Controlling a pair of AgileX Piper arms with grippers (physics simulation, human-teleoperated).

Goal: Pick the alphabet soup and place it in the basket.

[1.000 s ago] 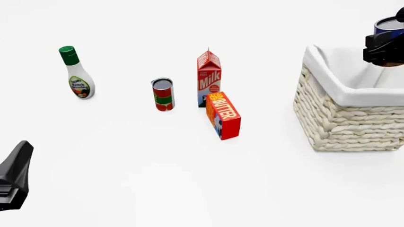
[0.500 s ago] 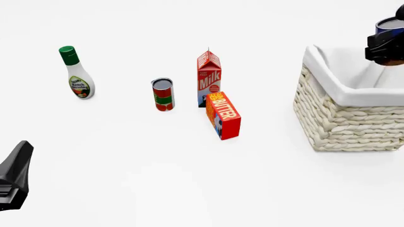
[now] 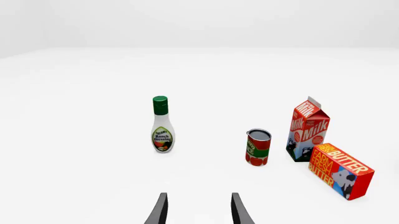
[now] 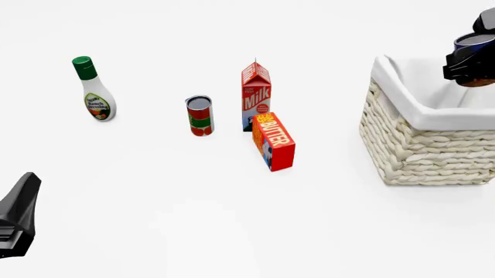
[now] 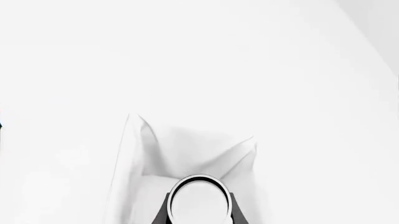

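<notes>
My right gripper point(image 4: 472, 62) is shut on the alphabet soup point(image 4: 473, 43), a blue-labelled can with an orange lower part. It holds the can upright above the open basket point(image 4: 421, 142), a woven cream basket with a white cloth lining, at the right. In the right wrist view the can's silvery-white top point(image 5: 199, 200) sits between my fingers over the basket's lining point(image 5: 187, 149). My left gripper point(image 3: 198, 210) is open and empty, low at the near left of the table point(image 4: 19, 217).
A ranch dressing bottle point(image 4: 93, 90) stands at the far left. A red-and-green can point(image 4: 199, 116), a milk carton point(image 4: 256, 95) and a butter box point(image 4: 274, 141) stand mid-table, left of the basket.
My right gripper with the soup can has shifted slightly down over the basket. The left arm has not moved.
</notes>
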